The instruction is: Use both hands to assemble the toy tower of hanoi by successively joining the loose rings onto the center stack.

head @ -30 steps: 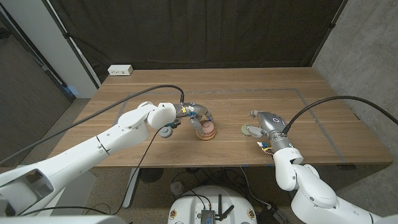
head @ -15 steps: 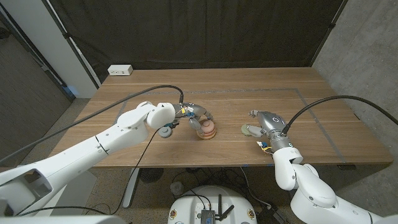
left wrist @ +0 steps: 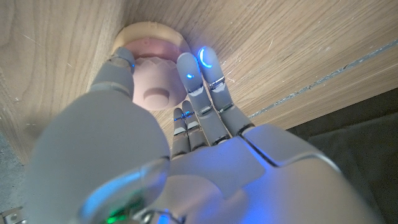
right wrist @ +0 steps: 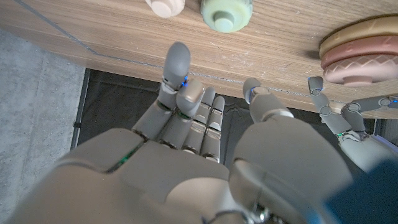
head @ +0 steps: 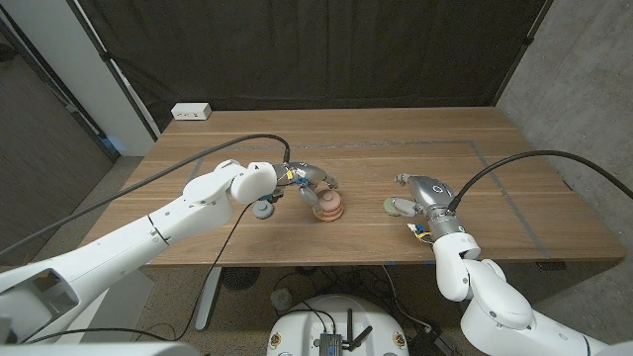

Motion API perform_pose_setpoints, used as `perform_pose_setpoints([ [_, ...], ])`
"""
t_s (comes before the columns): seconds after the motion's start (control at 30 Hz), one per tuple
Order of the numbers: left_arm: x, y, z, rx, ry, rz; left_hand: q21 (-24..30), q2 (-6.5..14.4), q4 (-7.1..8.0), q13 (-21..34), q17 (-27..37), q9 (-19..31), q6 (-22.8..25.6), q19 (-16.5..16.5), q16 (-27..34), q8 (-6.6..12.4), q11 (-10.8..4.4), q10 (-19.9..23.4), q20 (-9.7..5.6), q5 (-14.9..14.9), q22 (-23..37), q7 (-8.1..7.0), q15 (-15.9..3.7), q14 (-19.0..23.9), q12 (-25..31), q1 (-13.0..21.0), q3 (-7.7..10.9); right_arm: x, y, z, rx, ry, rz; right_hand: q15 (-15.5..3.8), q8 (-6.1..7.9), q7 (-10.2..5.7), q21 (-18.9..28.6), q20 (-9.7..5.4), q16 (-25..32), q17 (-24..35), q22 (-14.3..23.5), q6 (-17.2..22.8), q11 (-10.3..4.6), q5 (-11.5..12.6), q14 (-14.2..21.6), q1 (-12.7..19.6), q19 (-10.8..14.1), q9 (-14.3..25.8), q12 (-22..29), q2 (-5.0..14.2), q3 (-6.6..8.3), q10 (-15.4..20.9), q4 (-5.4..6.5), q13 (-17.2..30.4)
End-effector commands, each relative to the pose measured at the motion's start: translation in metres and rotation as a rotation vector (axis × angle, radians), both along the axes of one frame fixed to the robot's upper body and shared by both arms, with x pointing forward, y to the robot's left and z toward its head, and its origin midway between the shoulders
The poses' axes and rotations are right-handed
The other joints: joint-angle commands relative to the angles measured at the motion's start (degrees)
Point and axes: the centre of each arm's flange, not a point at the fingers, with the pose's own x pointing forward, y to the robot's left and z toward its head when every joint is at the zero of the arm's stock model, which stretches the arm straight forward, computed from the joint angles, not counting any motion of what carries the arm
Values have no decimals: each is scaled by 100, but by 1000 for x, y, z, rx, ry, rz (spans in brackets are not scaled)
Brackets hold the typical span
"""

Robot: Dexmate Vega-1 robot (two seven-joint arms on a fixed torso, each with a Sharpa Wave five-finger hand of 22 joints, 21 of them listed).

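Observation:
The center stack (head: 329, 206) is a tan base ring (left wrist: 149, 31) with two pink rings (left wrist: 155, 84) on top. My left hand (head: 311, 182) hovers just left of and above it, fingers (left wrist: 200, 68) spread around the pink rings and gripping nothing. A grey-blue ring (head: 263, 209) lies beside my left forearm. A pale green ring (head: 394, 206) lies by my right hand (head: 423, 193), with a cream ring (right wrist: 165, 6) next to the green ring (right wrist: 227, 12). The right hand (right wrist: 205, 143) holds nothing, its fingers apart.
A white power strip (head: 191, 112) lies at the table's far left corner. Black cables run from both arms. A grey tape line (head: 514, 203) marks the tabletop on the right. A dark curtain hangs behind the table.
My left hand has lifted and drawn back a little from the stack, its fingers spreading wider. The pink rings stay on the stack. The right hand has not moved.

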Motion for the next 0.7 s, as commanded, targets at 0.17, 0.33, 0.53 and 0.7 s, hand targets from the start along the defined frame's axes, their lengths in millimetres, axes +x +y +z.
perform_pose_setpoints([
  [0.17,-5,22,0,-94,-8,24,25,19,-3,-22,18,3,170,26,16,139,19,198,-829,-11,-2,43,-572,-7,123,-46,-16,3,3,5,-10,2,6,-472,-31,-16,32,-424,34,19,16,28,18,38,5,0,-10,45,-42,50,-3,6,-17,23],
  [0.33,-11,31,0,-135,-26,38,34,29,-5,-33,34,-3,215,50,35,159,18,257,-830,-12,-2,68,-571,12,141,-53,-15,6,3,6,-3,-3,13,-471,-18,-25,6,-422,28,17,-12,55,8,37,-3,-15,-37,56,-54,40,-10,-23,-11,24],
  [0.53,-16,43,0,-161,-47,68,39,36,-7,-41,37,-7,253,63,39,175,10,289,-831,-11,-2,67,-571,17,148,-56,-13,9,5,8,-2,-4,14,-470,0,-20,7,-422,23,16,-14,88,17,35,-12,-31,-34,73,-63,30,-17,-37,-6,17],
  [0.7,-20,55,-3,-206,-64,86,39,42,-12,-54,44,-9,347,71,49,215,10,369,-831,-10,-5,25,-572,29,168,-62,-11,11,8,10,-7,1,14,-470,4,-14,-5,-423,20,16,-28,91,13,34,-17,-41,-46,84,-63,24,-21,-40,-4,17],
])
